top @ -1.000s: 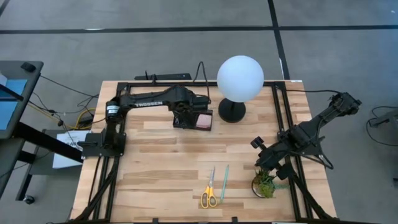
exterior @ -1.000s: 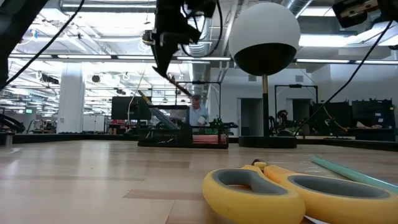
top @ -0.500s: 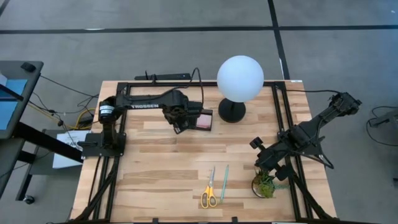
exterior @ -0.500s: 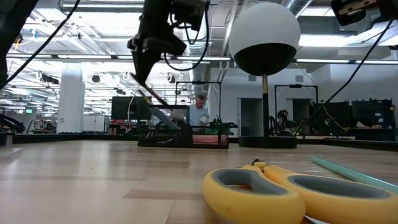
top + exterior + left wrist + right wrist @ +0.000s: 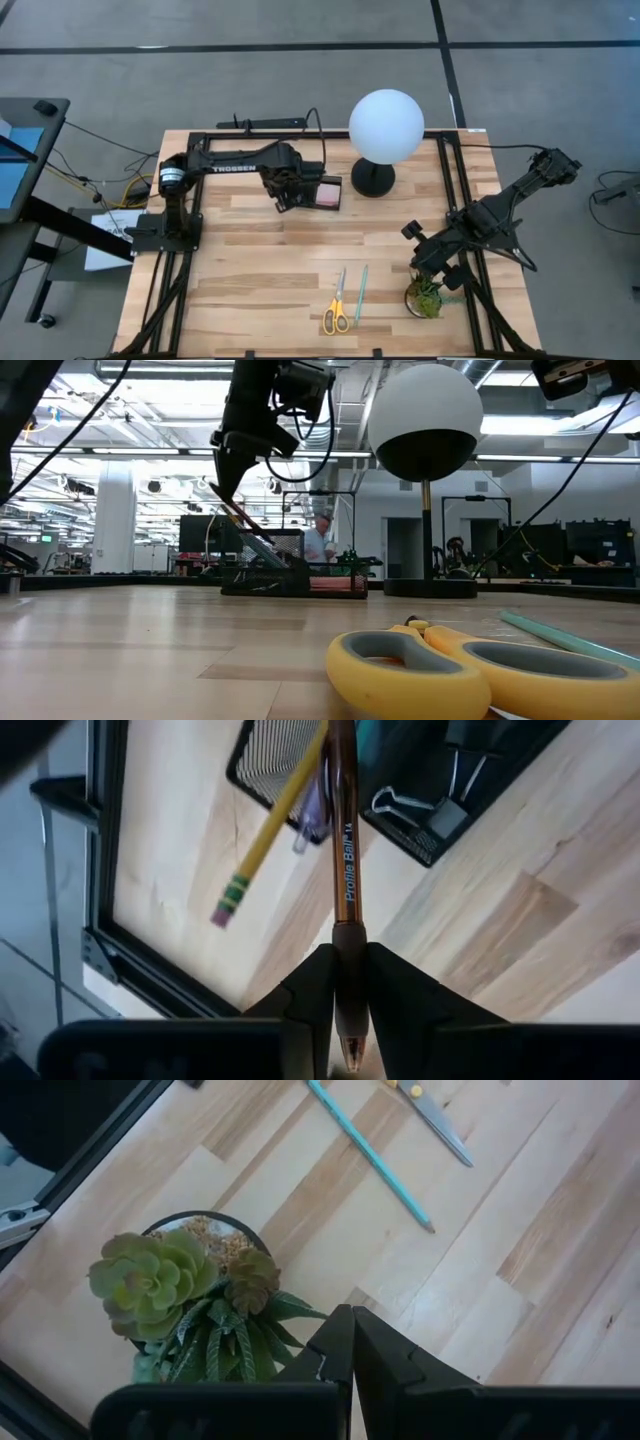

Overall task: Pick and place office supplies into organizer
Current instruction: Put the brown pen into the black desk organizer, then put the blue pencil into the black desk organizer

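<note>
My left gripper (image 5: 283,196) hangs just left of the black organizer (image 5: 316,192) at the table's far side, shut on a brown pen (image 5: 343,870). The pen slants down toward the mesh pen cup (image 5: 275,755), where a yellow pencil (image 5: 262,838) and a purple pen (image 5: 312,808) lean out over the rim. A black clip (image 5: 432,808) lies in the tray, and a pink pad (image 5: 329,194) sits in the organizer. Yellow-handled scissors (image 5: 337,305) and a teal pencil (image 5: 360,293) lie flat near the near edge. My right gripper (image 5: 352,1342) is shut beside the plant, touching nothing. My left gripper pinches the brown pen by its grip section near the writing tip (image 5: 347,945) between the two fingers (image 5: 318,985). The pen runs along the fingers, its tip pointing back toward the wrist. It is lifted clear of the table and slants down toward the cup (image 5: 262,538); whether its far end touches the cup I cannot tell.
A white globe lamp (image 5: 386,124) on a black base stands right of the organizer. A small potted plant (image 5: 425,297) sits by the right gripper near the right edge. Bare wood lies between the organizer and the scissors. Black frame rails (image 5: 160,290) run along the table's sides.
My left gripper has moved toward the table's left, from above the organizer to beside its left end, staying shut on the brown pen. The pen now slants lower, with its free end by the pen cup. The right arm has kept still.
</note>
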Motion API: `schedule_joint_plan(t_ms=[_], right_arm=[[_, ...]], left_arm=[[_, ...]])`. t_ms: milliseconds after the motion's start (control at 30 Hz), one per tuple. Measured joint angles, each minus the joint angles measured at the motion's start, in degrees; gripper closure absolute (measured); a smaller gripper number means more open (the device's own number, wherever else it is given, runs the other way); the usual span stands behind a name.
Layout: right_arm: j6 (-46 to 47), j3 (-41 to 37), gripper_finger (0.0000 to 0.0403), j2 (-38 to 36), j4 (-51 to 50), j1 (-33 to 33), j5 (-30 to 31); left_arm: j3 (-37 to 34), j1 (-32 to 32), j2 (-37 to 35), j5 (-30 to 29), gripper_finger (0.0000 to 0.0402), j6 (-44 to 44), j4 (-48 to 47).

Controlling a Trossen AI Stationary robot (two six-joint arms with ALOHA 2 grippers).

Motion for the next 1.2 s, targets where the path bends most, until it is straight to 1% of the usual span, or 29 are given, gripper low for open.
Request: schedule_joint_plan(t_ms=[267, 400, 500, 567, 700, 900, 967, 1067, 1133, 1200], right_arm=[[-1.3, 0.0, 0.0403, 0.0, -0.1, 0.0, 0.0], [-3.9, 0.0, 0.0403, 0.0, -0.1, 0.0, 0.0], [-4.1, 0.0, 0.0403, 0.0, -0.1, 0.0, 0.0], [-4.1, 0.0, 0.0403, 0.0, -0.2, 0.0, 0.0], [-4.1, 0.0, 0.0403, 0.0, -0.2, 0.0, 0.0], [-4.0, 0.0, 0.0403, 0.0, -0.2, 0.0, 0.0], [-4.0, 0.0, 0.0403, 0.0, -0.2, 0.0, 0.0], [-4.0, 0.0, 0.0403, 0.0, 0.2, 0.0, 0.0], [-3.7, 0.0, 0.0403, 0.0, 1.2, -0.1, 0.2], [-2.7, 0.0, 0.0403, -0.3, 2.2, -0.2, 0.9]], left_arm=[[2.4, 1.6, 0.0, -0.2, 0.0346, 7.4, 1.7], [3.9, 1.9, 0.0, -0.2, 0.0345, 13.9, 5.3], [4.2, 1.9, 0.0, -0.1, 0.0345, 20.3, 8.4], [4.2, 1.9, 0.0, 0.5, 0.0343, 22.4, 9.5], [4.2, 2.3, 0.3, -0.4, 0.0322, 22.6, 10.4], [4.2, 2.9, 0.4, -3.6, 0.0264, 21.7, 12.0], [4.2, 2.8, 0.4, -5.2, 0.0248, 19.8, 13.3], [4.2, 2.6, 0.4, -5.0, 0.0237, 16.7, 14.6], [4.2, 2.3, 0.4, -5.1, 0.0235, 11.6, 14.5], [4.2, 1.7, 0.0, -6.7, 0.0235, 7.7, 14.6]])
